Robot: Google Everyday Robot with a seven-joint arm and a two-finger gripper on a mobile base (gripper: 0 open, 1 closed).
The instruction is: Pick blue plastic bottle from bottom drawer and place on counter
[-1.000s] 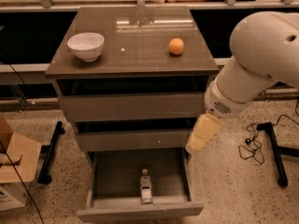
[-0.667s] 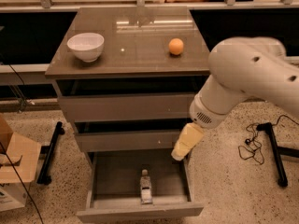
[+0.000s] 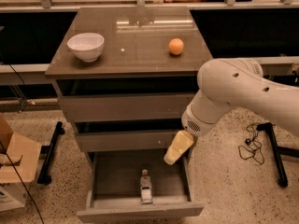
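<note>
The blue plastic bottle (image 3: 146, 186) lies in the open bottom drawer (image 3: 140, 212), cap pointing to the back, near the drawer's front wall. The counter (image 3: 135, 48) is the glossy brown top of the cabinet above. My gripper (image 3: 176, 148) hangs from the white arm over the drawer's right rear part, above and to the right of the bottle, not touching it. It shows as one pale yellowish block pointing down and left.
A white bowl (image 3: 86, 46) stands at the counter's left and an orange ball (image 3: 176, 46) at its right. Two shallower drawers (image 3: 126, 107) sit above the open one. A cardboard box (image 3: 11, 160) stands at the left on the floor, cables and a black stand (image 3: 271, 148) at the right.
The arm has swung to the left and lowered, bringing the gripper from beside the cabinet's right edge to over the open bottom drawer. The bottle has not moved.
</note>
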